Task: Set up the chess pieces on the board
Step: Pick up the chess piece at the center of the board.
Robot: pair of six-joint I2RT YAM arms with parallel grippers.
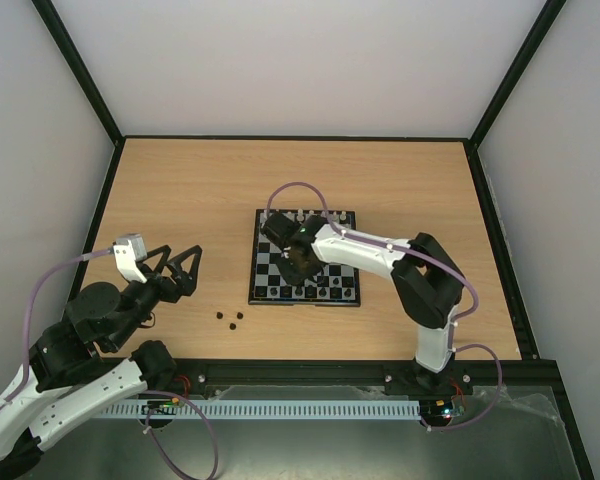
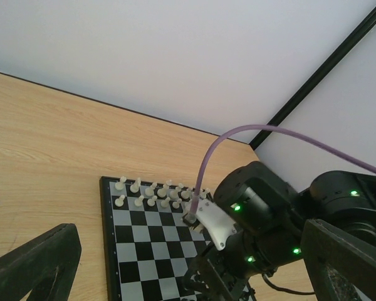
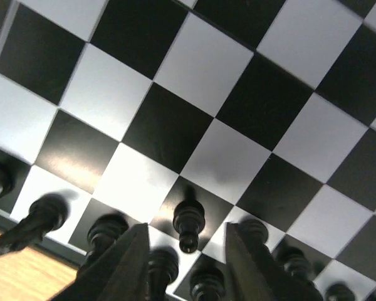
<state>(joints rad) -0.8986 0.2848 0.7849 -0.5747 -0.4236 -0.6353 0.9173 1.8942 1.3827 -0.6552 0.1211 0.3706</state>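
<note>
The board (image 1: 268,272) lies mid-table. Black chess pieces (image 1: 315,291) stand along its near rows, and three more (image 1: 231,318) lie loose on the table to its left. My right gripper (image 1: 298,256) hovers low over the board's near-left part. In the right wrist view its fingers (image 3: 130,263) stand either side of one upright black pawn (image 3: 188,221) on a dark square, with a gap on each side, so the right gripper (image 3: 188,266) is open. My left gripper (image 1: 185,268) is held above the table left of the board, open and empty.
White pieces (image 2: 151,193) fill the board's (image 2: 131,251) far two rows. More black pieces (image 3: 105,231) crowd the board's (image 3: 194,63) near edge around the right fingers. The right arm's wrist (image 2: 257,207) and its purple cable (image 2: 207,169) hang over the board.
</note>
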